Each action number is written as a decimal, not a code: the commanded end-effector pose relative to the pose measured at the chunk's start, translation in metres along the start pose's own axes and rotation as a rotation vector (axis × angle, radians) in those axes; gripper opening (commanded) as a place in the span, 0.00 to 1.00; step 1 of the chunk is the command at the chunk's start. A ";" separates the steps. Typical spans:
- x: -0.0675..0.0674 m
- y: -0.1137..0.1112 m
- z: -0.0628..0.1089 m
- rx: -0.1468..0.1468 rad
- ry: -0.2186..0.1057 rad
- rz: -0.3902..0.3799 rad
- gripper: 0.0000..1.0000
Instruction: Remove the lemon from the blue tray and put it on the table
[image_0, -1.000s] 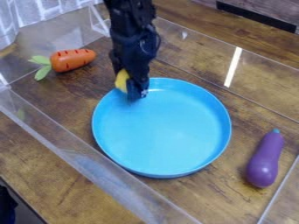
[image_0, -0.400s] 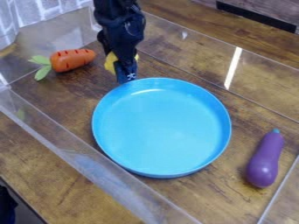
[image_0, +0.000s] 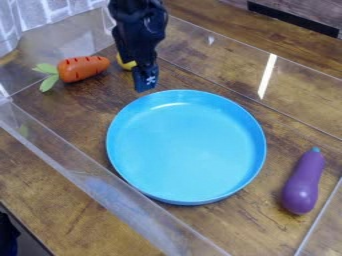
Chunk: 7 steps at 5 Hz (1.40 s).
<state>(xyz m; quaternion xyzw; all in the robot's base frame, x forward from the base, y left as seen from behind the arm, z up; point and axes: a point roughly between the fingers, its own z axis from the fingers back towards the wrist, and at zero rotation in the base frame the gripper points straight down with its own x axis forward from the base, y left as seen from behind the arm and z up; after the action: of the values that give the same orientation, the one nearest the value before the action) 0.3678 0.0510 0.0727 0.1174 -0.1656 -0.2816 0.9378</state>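
The blue tray (image_0: 187, 146) lies empty in the middle of the table (image_0: 67, 140). Just beyond its far-left rim, over the wood, my black gripper (image_0: 139, 72) points steeply down. Only a thin yellow sliver of the lemon (image_0: 127, 64) shows at the gripper's left side, level with the fingers; the rest is hidden behind them. It is outside the tray. I cannot make out whether the fingers still press on the lemon or whether it rests on the table.
An orange carrot (image_0: 80, 68) with green leaves lies left of the gripper, close by. A purple eggplant (image_0: 305, 182) lies right of the tray. Clear plastic walls run along the table's left, front and back.
The gripper carried the lemon from over the tray's far-left rim up and to the left, off the tray and onto the table side. The tray stayed where it was.
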 end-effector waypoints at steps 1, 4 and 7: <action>0.007 0.021 0.026 0.053 -0.077 -0.013 1.00; -0.006 0.016 0.024 0.045 -0.119 -0.109 1.00; -0.033 0.015 -0.013 0.028 -0.086 -0.150 1.00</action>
<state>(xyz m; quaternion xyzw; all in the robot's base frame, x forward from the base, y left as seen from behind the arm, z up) 0.3521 0.0789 0.0457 0.1189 -0.1842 -0.3570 0.9080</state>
